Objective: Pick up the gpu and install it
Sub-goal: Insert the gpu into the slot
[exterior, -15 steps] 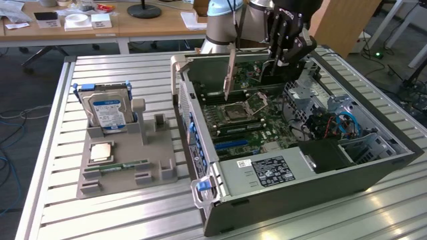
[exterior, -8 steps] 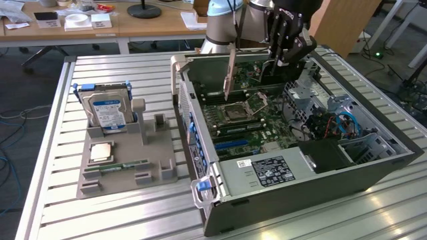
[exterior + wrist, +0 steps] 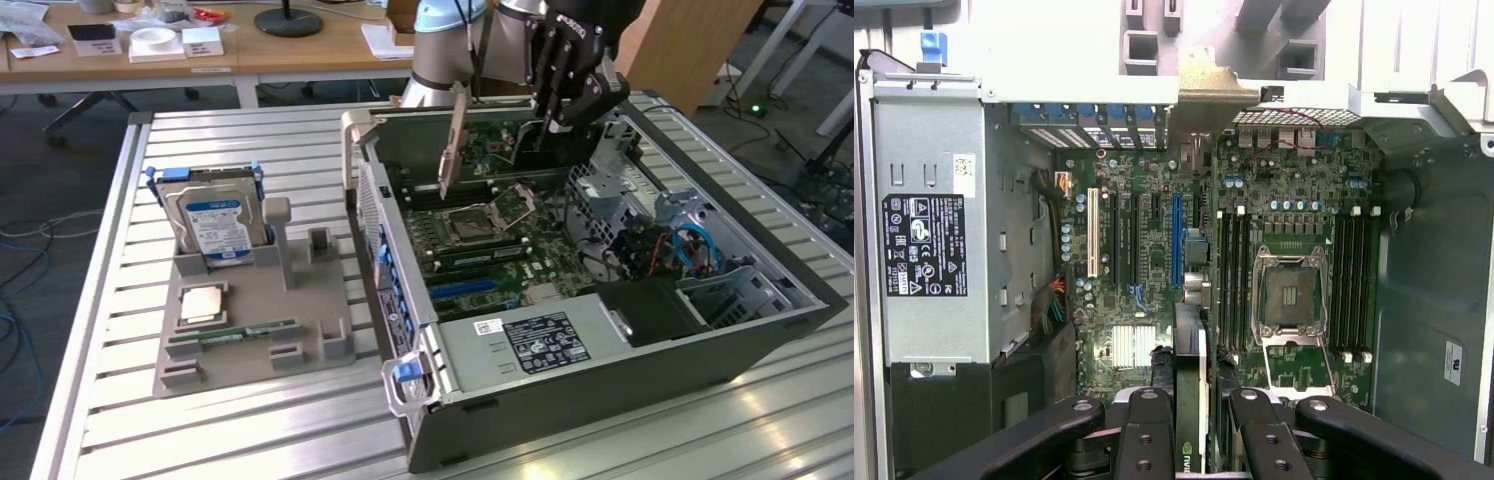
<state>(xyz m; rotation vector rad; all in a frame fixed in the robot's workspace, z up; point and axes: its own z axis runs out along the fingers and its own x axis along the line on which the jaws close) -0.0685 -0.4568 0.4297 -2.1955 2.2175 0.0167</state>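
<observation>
Aluminium slats of the table [image 3: 267,440] run under everything, and the open computer case [image 3: 641,385] fills the exterior view from centre out to 4 o'clock, motherboard [image 3: 494,240] bared. Up at 1 o'clock the gripper [image 3: 574,100] hangs over the case's far end, pincer clamped on the gpu [image 3: 1189,400]. The wrist view has the card edge-on between the two black fingers [image 3: 1144,440]. So the pick-up looks done and we're in the line-up part of the install, card in the air, not seated. Its silver bracket [image 3: 451,140] hangs tilted at 12 o'clock, above the board. My read: seating calls for the card's lower edge square over the long blue slot [image 3: 1176,240], bracket down against the case's rear wall, then a straight push. Hard to call: the contact edge is hidden beneath the card, the pads' bite is masked by the card itself, the arm is cut off at 12 o'clock, and I can't tell whether card and slot are truly in line.
</observation>
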